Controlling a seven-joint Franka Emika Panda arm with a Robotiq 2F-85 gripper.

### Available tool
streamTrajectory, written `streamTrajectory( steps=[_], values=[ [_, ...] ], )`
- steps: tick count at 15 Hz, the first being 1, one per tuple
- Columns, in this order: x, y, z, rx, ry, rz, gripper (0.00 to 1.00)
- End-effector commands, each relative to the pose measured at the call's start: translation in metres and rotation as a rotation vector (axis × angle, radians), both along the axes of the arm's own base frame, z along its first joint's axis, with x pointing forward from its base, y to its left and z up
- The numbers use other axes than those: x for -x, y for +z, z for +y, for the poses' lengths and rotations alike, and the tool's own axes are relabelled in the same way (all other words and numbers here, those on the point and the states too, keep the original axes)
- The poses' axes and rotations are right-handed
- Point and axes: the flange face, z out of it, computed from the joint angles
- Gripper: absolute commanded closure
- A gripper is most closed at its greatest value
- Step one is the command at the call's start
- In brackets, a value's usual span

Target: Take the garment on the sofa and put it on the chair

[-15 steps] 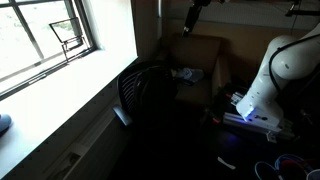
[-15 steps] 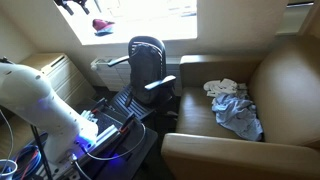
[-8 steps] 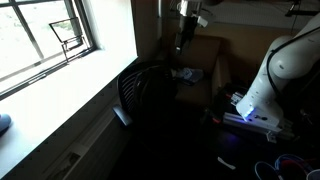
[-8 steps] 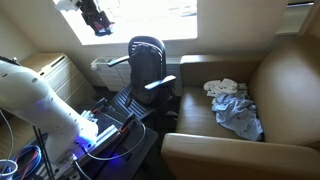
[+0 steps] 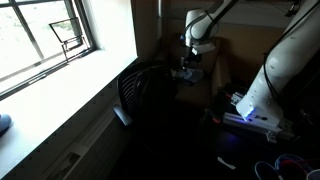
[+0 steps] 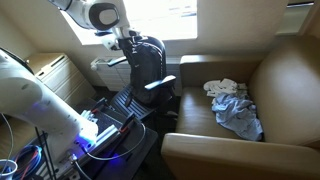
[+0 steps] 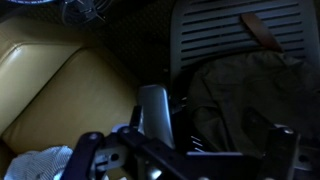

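Fingers point(image 7: 88, 150) of the gripper point(image 7: 185, 165) sit closest in the wrist view. They look spread wide with nothing between them, though the picture is dim.

Just beyond them is the chair point(image 7: 240, 35), seen from above with its slatted seat and a dark bag on it. In an exterior view the gripper point(image 6: 126, 48) hovers beside the chair point(image 6: 148, 62), well apart from the target.

Farther off lies the sofa point(image 7: 60, 85). Its tan seat cushion fills the left of the wrist view, and a pale corner of the garment point(image 7: 40, 162) shows at the lower edge. In an exterior view the garment point(image 6: 232, 108) is a crumpled heap of white and blue-grey cloth on the seat of the sofa point(image 6: 290, 75), near the back cushion.

The garment should handle as light, soft and limp. It will not slip much, but it will sag and trail once lifted. A good place to take hold is probably a raised fold near the middle of the heap, pinched from above so that several layers are caught together. A grip on a thin edge would risk letting the rest drag over the sofa arm on the way to the chair.
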Motion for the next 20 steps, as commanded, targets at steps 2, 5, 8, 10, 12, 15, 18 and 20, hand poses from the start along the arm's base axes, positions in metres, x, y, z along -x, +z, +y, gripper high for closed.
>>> streamTrajectory(
  steps=[2,5,8,10,12,15,18,20],
  values=[
    [-0.008,-0.029,-0.025,-0.025,-0.091,0.046,0.00],
    [-0.020,-0.046,-0.024,0.077,-0.071,0.003,0.00],
    [-0.032,-0.058,-0.111,0.115,-0.259,-0.116,0.00],
    [-0.016,-0.049,-0.161,0.111,-0.383,-0.176,0.00],
    [0.008,-0.044,-0.217,0.086,-0.522,-0.200,0.00],
    [0.024,-0.076,-0.275,0.006,-0.722,-0.158,0.00],
    [0.037,-0.074,-0.271,-0.009,-0.754,-0.135,0.00],
    [0.028,-0.098,-0.262,-0.033,-0.778,-0.087,0.00]
  ],
)
